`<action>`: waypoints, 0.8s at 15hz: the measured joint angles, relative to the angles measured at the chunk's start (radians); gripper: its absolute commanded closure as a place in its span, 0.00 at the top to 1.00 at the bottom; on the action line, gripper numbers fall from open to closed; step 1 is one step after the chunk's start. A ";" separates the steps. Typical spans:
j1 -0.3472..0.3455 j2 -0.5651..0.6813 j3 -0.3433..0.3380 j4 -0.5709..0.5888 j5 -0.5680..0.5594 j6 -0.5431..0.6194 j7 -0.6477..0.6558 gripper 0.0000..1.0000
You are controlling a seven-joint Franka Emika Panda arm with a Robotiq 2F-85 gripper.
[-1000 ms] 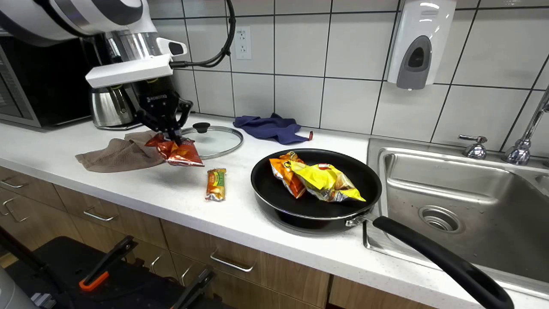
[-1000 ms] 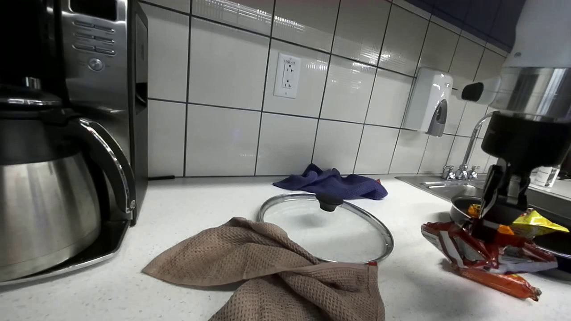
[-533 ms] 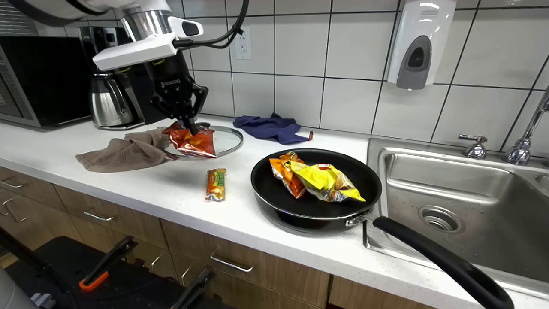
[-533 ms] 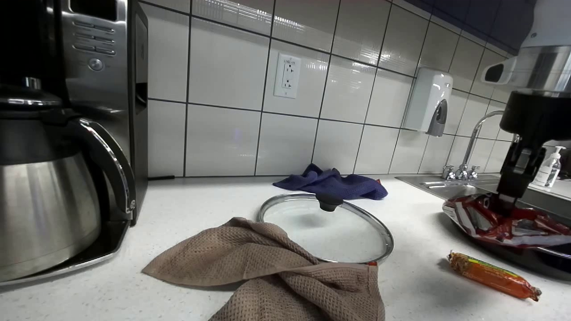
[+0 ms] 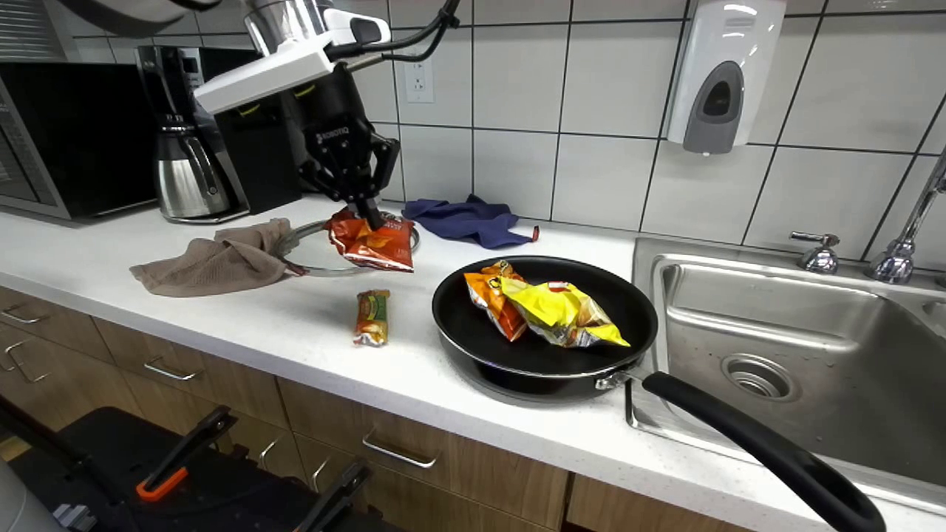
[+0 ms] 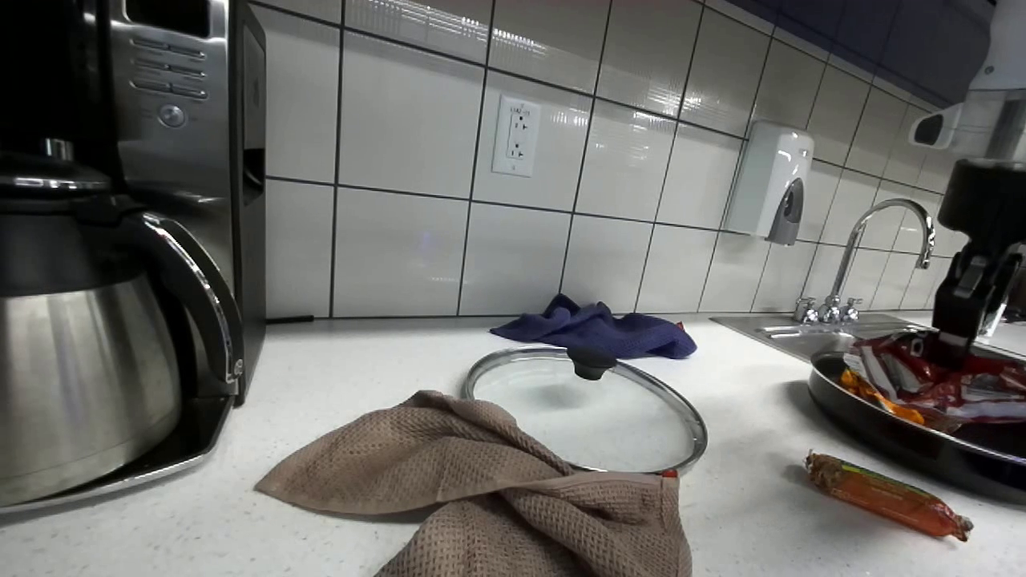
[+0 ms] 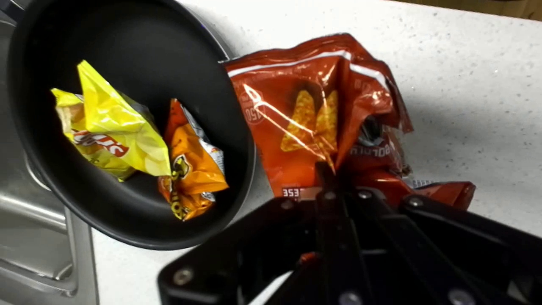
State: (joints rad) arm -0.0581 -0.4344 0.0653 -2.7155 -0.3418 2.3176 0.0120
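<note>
White counter [image 5: 310,321], tiled wall [image 5: 517,81], in an exterior view a sink [image 5: 835,414] at three o'clock from the pan [image 5: 613,292], at ten o'clock the end effector [image 5: 373,220] pinching a red chip bag [image 5: 388,249] midair

The white, speckled bench [image 5: 310,318] carries a black boxy appliance [image 5: 81,133], a coffee maker [image 6: 188,144], a brown towel [image 5: 211,262] just beside a glass lid [image 6: 593,417], a navy cloth [image 5: 465,222], a wrapped snack bar [image 5: 372,318] and, beside its steel sink [image 5: 768,310], a black frying pan [image 5: 517,358].
</note>
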 measured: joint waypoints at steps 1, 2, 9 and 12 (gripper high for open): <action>-0.014 -0.001 -0.006 0.000 -0.018 -0.003 0.001 0.00; -0.027 -0.002 -0.014 0.000 -0.034 -0.003 0.001 0.00; -0.090 -0.002 -0.096 -0.008 -0.145 -0.002 -0.012 0.00; -0.103 -0.002 -0.125 -0.027 -0.179 -0.001 -0.034 0.00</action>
State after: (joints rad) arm -0.1615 -0.4365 -0.0601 -2.7422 -0.5212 2.3161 -0.0217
